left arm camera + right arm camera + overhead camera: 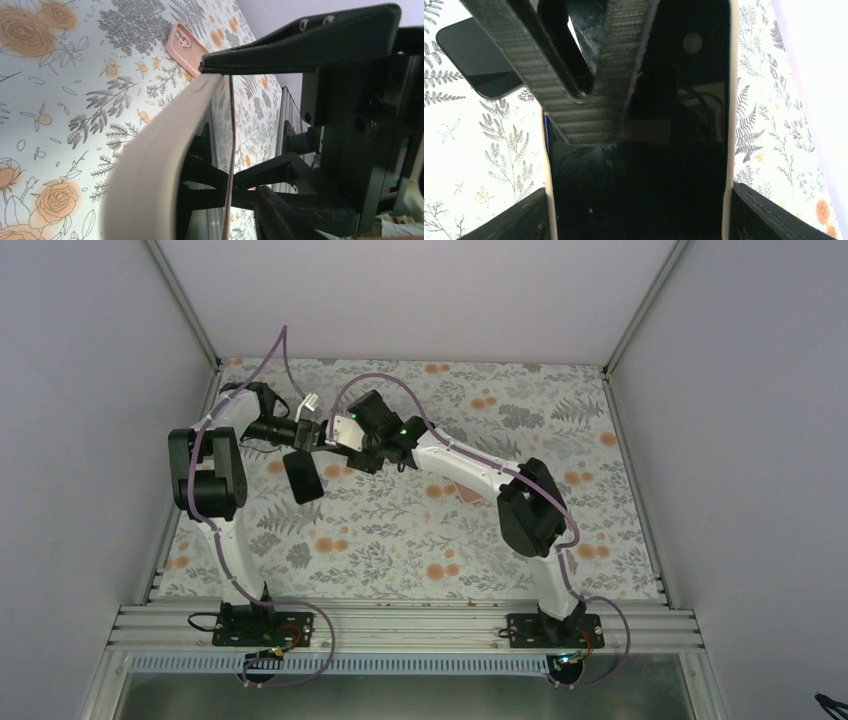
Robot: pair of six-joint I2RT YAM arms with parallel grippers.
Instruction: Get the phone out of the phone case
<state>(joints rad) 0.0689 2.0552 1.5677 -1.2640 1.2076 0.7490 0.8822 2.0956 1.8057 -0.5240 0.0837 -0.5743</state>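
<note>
Phone [674, 125] not out yet: the right wrist view shows its dark screen seated between the cream rims of the case [729, 100] on both long sides, so extraction is at most just started. The cased phone is held in the air above the table [400, 540], back-left of centre, where the two arms meet. Right gripper [644, 217] is closed across the width of the case, one finger on each long edge near the camera end, acting as the clamp. Left gripper [585, 90] comes in from the opposite side, its ribbed fingers still apart and closing, one reaching over the screen side, not yet pinching the rim. In the left wrist view that rim looks bowed outward under the upper finger, but whether a corner has actually cleared the phone cannot be told. Also on the table: a second phone [303, 477] lying bare near the grippers, and a pink case [186, 46] lying flat by itself; neither is being handled. Left to do, by judgement: pull the rim off one corner, work along the edge, lift the phone free, set both parts down. Main risk is the phone dropping once the rim lets go.
</note>
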